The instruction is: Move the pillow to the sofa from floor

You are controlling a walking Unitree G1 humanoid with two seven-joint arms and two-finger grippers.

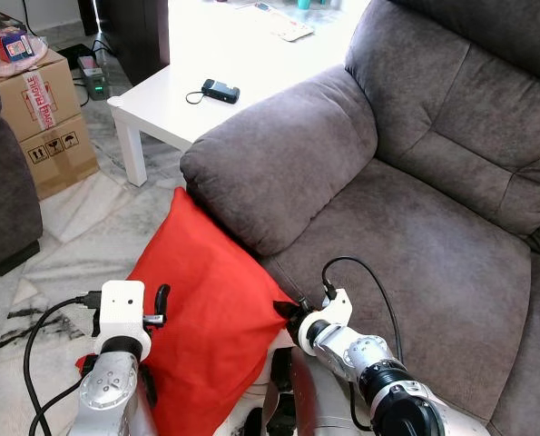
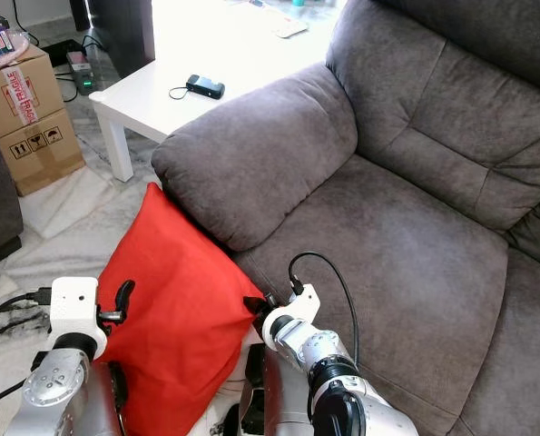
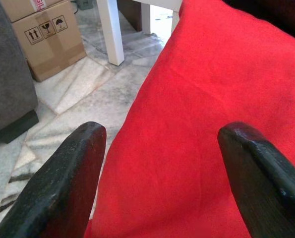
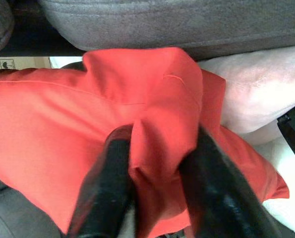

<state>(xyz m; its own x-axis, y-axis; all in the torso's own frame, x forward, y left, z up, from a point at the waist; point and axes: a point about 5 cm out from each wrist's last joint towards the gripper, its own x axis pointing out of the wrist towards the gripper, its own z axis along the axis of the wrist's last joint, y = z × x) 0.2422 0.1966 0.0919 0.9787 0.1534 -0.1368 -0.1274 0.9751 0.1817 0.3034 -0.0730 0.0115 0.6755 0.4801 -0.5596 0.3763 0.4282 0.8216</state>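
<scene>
Red pillow (image 1: 201, 309) standing on edge on the marble floor (image 1: 79, 236), leaning against the front of the grey sofa (image 1: 406, 227), just below its padded armrest (image 1: 279, 163).

Right gripper (image 1: 286, 313) at the pillow's corner nearest the sofa seat. From the head views, only black fingertips touching red cloth there. From the right wrist view, more detail: two black fingers (image 4: 105, 183) closed on a bunched fold of the red fabric, the fold pinched between them, with the underside of the sofa above.

Left gripper (image 1: 161, 300) at the pillow's other side, toward the open floor. From the head views, one black finger (image 1: 162, 298) visible beside the white wrist block, the gap not readable. From the left wrist view, fingers (image 3: 63, 183) spread wide with the red surface between them, holding nothing; contact with the cloth not possible to judge.

Beyond the armrest, a white tabletop (image 1: 215, 54) carrying a small black device (image 1: 220, 90) with a cord. Near the far left, a cardboard box (image 1: 47, 118) on the floor, seen also in the left wrist view.
</scene>
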